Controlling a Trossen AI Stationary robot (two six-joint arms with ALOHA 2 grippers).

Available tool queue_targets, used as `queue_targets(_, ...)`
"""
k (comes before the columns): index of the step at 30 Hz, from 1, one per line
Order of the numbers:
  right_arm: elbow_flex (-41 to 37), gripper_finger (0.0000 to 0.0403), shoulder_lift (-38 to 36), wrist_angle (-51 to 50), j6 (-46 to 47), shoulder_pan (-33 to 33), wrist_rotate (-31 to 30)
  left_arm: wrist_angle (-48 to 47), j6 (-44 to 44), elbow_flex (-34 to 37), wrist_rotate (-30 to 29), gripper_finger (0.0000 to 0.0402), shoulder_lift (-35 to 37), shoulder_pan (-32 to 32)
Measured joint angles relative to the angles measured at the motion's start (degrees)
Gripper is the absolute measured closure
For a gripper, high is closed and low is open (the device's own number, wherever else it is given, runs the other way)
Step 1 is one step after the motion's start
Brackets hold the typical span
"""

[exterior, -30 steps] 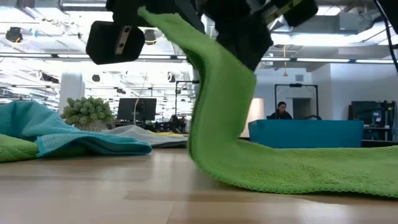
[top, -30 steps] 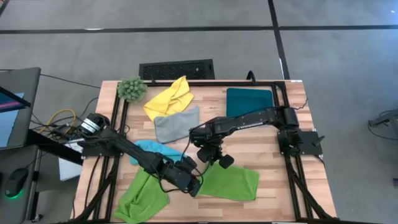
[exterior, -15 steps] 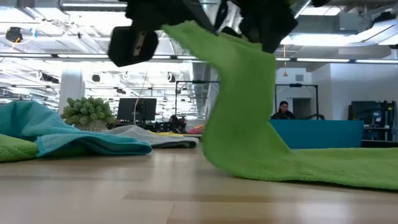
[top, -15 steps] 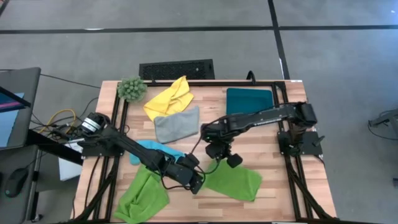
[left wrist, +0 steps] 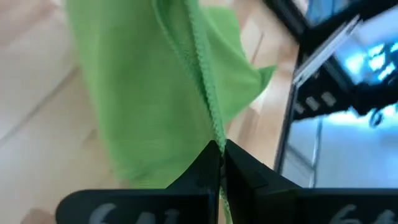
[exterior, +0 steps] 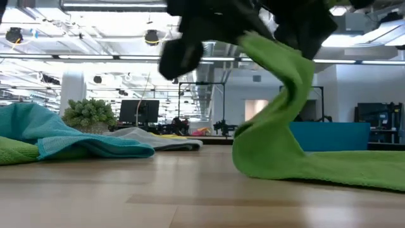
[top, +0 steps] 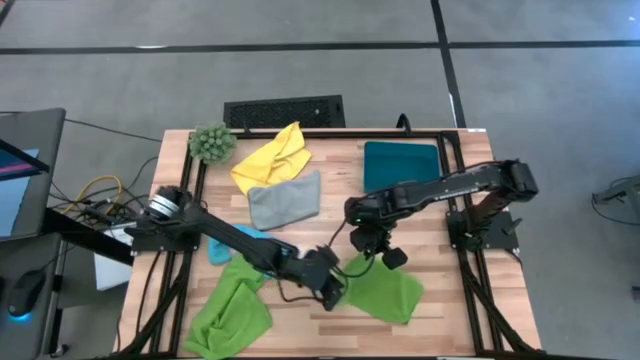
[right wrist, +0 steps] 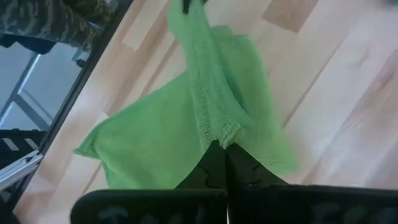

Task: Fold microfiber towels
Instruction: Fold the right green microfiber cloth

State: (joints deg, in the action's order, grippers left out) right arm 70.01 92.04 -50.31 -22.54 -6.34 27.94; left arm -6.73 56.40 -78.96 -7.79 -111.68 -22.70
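A lime green towel [top: 385,290] lies at the table's near right, its left edge raised by both grippers. My left gripper [top: 335,292] is shut on its near-left part and my right gripper [top: 372,250] on its far-left part. The towel also shows in the low view [exterior: 285,145], the left wrist view [left wrist: 155,93] and the right wrist view [right wrist: 186,130]. A second lime green towel [top: 228,315] lies crumpled at the near left. Light blue [top: 245,240], grey [top: 285,200] and yellow [top: 272,155] towels and a dark teal [top: 401,163] bin lie farther back. My left gripper pinches the towel's stitched edge [left wrist: 210,127] between its two fingers, from above. That edge is lifted and runs taut away from the fingers; the towel's right part lies on the table. My right gripper pinches a bunched corner of the towel's edge [right wrist: 217,130] between its two fingers, from above. The cloth hangs below the fingers in folds, and its lower part lies on the table.
A fuzzy green plant ball [top: 211,143] stands at the far left corner. A black frame rail [top: 470,280] runs along the table's right side and another along the left. A keyboard [top: 284,111] lies beyond the far edge.
Both grippers have gone toward the table's right edge with the towel's raised left edge. That edge has come over the part that lies on the table, so the towel covers less of the table; its right part has stayed down.
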Motion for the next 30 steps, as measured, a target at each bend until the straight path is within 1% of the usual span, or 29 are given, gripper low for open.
queue_targets(3, -1.68, 0.0398, -1.63, 0.19, 1.15, -1.03, 0.00, -1.59, -3.85, -7.07, 4.63, 0.0401, -5.90, 1.06)
queue_targets(6, -3.94, 0.0399, -3.50, -0.04, 2.48, -2.40, -0.06, -1.81, -8.36, -12.22, 9.23, 0.0401, -9.08, 2.37)
queue_targets(8, -5.81, 0.0399, -5.41, -0.48, 4.13, -3.54, -0.29, -3.33, -10.72, -14.00, 11.10, 0.0401, -9.47, 3.08)
queue_targets(10, -7.21, 0.0398, -6.96, 0.00, 5.62, -5.06, -1.82, -3.03, -11.82, -14.81, 12.53, 0.0401, -10.10, 3.88)
queue_targets(14, -10.67, 0.0398, -11.01, 0.54, 9.25, -7.51, -3.99, -3.18, -12.41, -15.38, 12.74, 0.0401, -10.52, 4.56)
queue_targets(19, -14.73, 0.0397, -15.21, 1.22, 13.56, -9.04, -5.64, -2.38, -12.41, -15.45, 10.49, 0.0401, -10.43, 5.12)
queue_targets(25, -18.00, 0.0398, -17.94, 2.83, 18.98, -10.03, -6.91, -1.12, -14.90, -15.49, 9.38, 0.0401, -11.18, 5.47)
queue_targets(29, -18.11, 0.0397, -18.20, 2.91, 20.47, -10.60, -7.51, 2.15, -15.01, -15.76, 9.80, 0.0401, -13.07, 5.38)
queue_targets(30, -18.14, 0.0397, -18.17, 2.93, 20.62, -10.86, -7.48, 1.75, -14.59, -15.57, 9.67, 0.0401, -13.46, 5.33)
